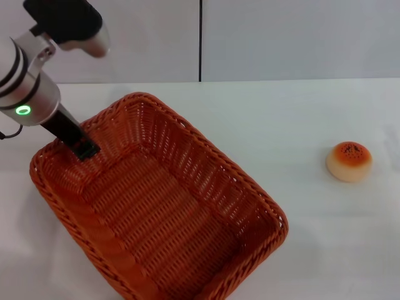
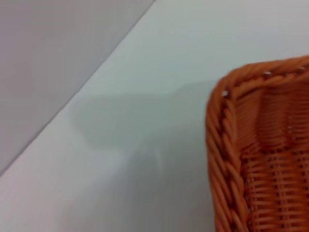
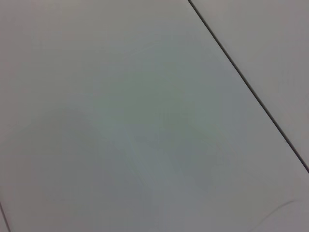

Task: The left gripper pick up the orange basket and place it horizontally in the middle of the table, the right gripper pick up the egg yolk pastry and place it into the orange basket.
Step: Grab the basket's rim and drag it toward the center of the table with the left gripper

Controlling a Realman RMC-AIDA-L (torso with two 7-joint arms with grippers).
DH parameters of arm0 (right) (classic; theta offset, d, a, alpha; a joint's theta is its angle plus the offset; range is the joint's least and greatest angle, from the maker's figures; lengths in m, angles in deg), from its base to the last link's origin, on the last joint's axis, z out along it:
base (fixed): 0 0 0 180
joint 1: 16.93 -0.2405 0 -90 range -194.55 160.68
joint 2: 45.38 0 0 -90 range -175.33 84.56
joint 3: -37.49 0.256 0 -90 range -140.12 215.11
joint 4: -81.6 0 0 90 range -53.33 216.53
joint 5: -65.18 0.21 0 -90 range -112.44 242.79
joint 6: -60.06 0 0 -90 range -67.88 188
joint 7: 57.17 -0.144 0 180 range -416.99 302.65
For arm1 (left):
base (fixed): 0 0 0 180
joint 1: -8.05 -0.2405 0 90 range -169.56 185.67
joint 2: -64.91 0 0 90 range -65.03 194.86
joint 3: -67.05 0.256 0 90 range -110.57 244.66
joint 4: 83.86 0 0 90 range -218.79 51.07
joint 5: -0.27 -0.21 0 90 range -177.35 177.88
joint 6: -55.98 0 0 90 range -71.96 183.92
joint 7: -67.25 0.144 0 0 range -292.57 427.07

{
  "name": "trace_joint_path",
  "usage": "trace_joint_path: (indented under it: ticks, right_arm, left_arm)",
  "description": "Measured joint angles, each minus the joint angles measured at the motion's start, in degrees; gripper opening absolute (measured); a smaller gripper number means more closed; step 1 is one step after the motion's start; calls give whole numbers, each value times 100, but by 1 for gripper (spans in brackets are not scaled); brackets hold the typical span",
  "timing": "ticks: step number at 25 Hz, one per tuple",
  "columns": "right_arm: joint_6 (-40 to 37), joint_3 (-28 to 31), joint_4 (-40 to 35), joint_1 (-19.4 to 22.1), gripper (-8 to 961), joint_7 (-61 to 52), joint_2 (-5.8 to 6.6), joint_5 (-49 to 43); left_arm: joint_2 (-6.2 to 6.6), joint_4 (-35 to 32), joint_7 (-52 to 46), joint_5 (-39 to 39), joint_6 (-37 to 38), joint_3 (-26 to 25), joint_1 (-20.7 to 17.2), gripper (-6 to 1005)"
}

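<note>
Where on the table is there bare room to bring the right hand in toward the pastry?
The table is bare between the orange basket and the egg yolk pastry, also behind the pastry up to the wall and in front of it. The robot's left side is crowded: the basket fills it, with the left hand at its far left rim. The right hand is out of view.
</note>
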Motion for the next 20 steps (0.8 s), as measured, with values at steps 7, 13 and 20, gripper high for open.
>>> trace_joint_path:
  ticks: [7, 13, 20]
  right_arm:
    - [156, 377, -344, -27, 587, -247, 21, -1]
    - [307, 1363, -930, -117, 587, -845, 20, -1]
    - [-96, 2077, -1281, -244, 586, -888, 55, -1]
  left_arm:
    - [17, 519, -723, 561, 21, -802, 242, 200]
    - [31, 417, -1379, 547, 145, -914, 306, 189]
    - [14, 487, -1984, 502, 315, -1284, 687, 182]
